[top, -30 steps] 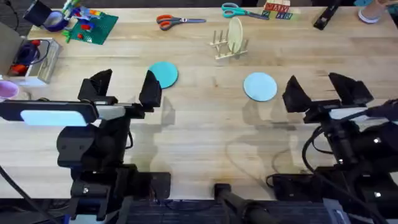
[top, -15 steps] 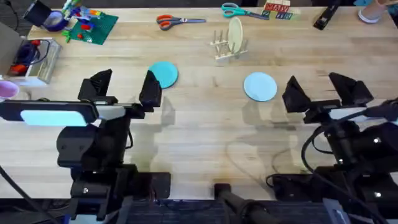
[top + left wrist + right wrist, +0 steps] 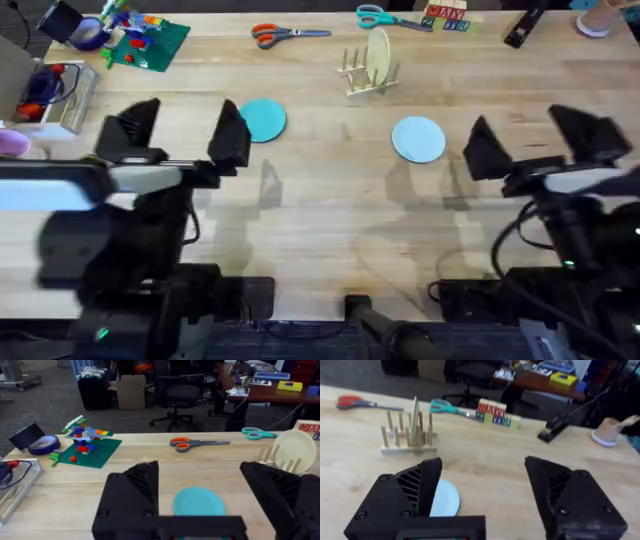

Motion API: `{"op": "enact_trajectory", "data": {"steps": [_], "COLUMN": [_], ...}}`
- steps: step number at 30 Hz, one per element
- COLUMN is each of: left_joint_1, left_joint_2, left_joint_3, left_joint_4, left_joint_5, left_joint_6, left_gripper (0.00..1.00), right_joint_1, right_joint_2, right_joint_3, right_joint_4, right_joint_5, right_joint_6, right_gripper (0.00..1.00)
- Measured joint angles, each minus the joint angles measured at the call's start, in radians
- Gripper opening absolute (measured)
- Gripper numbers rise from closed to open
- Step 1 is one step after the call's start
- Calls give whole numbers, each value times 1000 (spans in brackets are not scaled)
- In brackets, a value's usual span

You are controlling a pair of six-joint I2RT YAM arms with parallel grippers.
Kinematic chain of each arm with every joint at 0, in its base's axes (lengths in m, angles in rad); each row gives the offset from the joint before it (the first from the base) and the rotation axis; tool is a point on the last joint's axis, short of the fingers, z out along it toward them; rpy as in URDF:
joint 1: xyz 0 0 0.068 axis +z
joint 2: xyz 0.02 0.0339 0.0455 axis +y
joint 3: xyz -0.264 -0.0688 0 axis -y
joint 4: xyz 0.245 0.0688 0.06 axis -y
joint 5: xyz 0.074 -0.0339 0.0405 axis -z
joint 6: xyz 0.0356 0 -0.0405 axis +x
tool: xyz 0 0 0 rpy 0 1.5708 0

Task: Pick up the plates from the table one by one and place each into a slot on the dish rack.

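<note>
The bench (image 3: 320, 220) carried both plates flat: the teal plate (image 3: 264, 119) just beside the left gripper (image 3: 178, 135), the pale blue plate (image 3: 418, 138) near the right gripper (image 3: 535, 140). Both jaws stood spread and empty. The dish rack (image 3: 366, 72) held a cream plate (image 3: 378, 56) upright.

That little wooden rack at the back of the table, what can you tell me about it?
The dish rack is small and looks like pale, unpainted wood: a flat base with rows of upright pegs and narrow slots between them. It stands on the table, past the teal plate and pale blue plate, touching neither. A cream plate stands on edge in one slot; the others look empty. Neither gripper is near it.
</note>
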Motion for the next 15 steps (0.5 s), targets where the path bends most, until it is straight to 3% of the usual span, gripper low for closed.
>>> {"op": "enact_trajectory", "data": {"steps": [8, 9, 10, 15], "left_joint_1": [0, 0, 0, 0], "left_joint_2": [36, 59, 140, 319], "left_joint_3": [310, 358, 484, 689], "left_joint_4": [-298, -332, -412, -548], "left_joint_5": [-9, -12, -20, -24], "left_joint_6": [-13, -13, -13, -13], "left_gripper": [993, 993, 993, 993], "right_joint_1": [0, 0, 0, 0], "right_joint_2": [50, 68, 131, 264], "right_joint_3": [220, 260, 380, 590], "right_joint_4": [-133, -170, -275, -441], "right_joint_5": [21, 23, 26, 27], "right_joint_6": [-2, -2, -2, -2], "right_gripper": [993, 993, 993, 993]}}
